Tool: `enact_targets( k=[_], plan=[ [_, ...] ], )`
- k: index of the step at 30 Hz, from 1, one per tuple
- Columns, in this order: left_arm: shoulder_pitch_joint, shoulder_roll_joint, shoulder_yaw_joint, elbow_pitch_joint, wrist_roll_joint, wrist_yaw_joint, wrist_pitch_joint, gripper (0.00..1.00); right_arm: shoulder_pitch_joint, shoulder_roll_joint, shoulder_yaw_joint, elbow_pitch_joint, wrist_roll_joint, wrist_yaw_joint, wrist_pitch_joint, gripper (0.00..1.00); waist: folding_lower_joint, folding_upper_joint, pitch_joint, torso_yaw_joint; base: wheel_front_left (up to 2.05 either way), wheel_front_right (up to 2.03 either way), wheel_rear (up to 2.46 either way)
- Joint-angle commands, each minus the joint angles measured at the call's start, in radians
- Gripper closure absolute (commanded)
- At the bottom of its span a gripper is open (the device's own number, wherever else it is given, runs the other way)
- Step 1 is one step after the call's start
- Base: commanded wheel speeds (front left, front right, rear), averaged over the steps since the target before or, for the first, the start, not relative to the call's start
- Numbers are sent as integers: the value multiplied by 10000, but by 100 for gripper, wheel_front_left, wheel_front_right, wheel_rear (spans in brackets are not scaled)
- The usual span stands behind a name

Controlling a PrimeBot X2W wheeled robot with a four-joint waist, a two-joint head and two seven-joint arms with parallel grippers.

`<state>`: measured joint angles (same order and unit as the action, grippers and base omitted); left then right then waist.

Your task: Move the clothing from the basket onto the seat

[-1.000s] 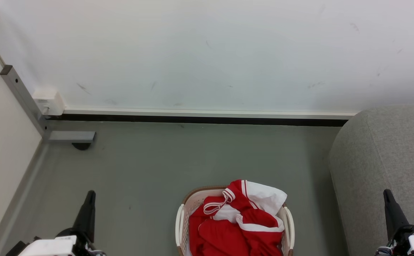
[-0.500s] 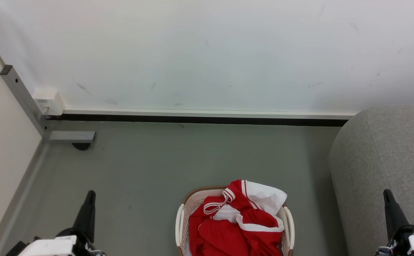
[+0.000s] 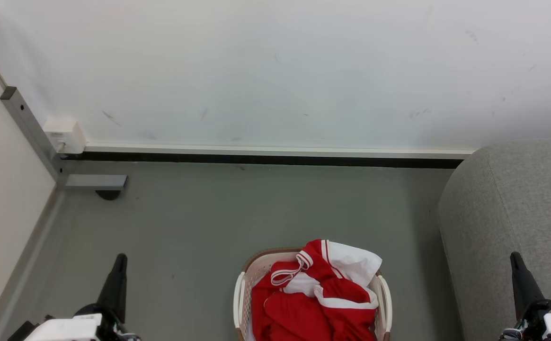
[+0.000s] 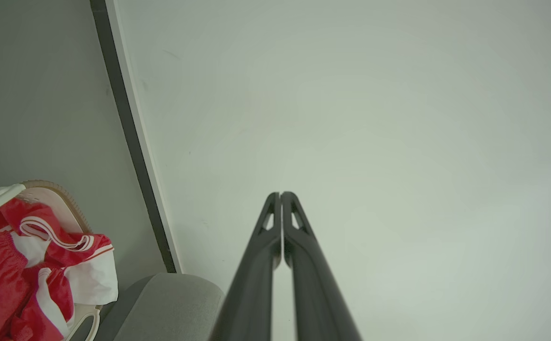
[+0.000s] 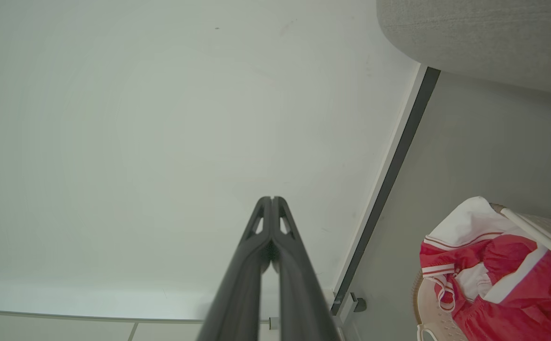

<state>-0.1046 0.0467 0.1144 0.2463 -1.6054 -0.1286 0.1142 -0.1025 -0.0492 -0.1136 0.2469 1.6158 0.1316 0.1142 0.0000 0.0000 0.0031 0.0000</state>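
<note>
The left hand (image 3: 120, 256) and right hand (image 3: 514, 255) are both shut and empty; the bunched clothes (image 3: 313, 305) could snag and tip the basket (image 3: 239, 293)

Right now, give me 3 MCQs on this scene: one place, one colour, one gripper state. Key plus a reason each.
1. Where is the basket relative to the seat?
A. on top of it
B. underneath it
C. on the floor, to its left in the head view

2. Colours of the clothing?
A. red and white
B. blue and yellow
C. black and grey

3. The left gripper and right gripper are:
A. both open
B. both shut, holding nothing
C. both shut on the clothing

Key:
1 C, the basket stands on the grey floor beside the seat's rounded edge.
2 A, red fabric with white panels fills the basket.
3 B, each wrist view shows the fingers pressed together with nothing between them.
</note>
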Motion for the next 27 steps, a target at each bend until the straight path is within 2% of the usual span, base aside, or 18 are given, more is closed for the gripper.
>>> enact_targets(
  k=[1,27],
  plan=[
    [-75,71,0,-35,-143,-44,28,100,-108,-12,-29,-45,-56,-19,23,100,0,0,0,0,0,0,0],
    [-75,71,5,-35,-144,-44,28,100,-108,-13,-29,-45,-56,-19,23,100,0,0,0,0,0,0,0]
  ],
)
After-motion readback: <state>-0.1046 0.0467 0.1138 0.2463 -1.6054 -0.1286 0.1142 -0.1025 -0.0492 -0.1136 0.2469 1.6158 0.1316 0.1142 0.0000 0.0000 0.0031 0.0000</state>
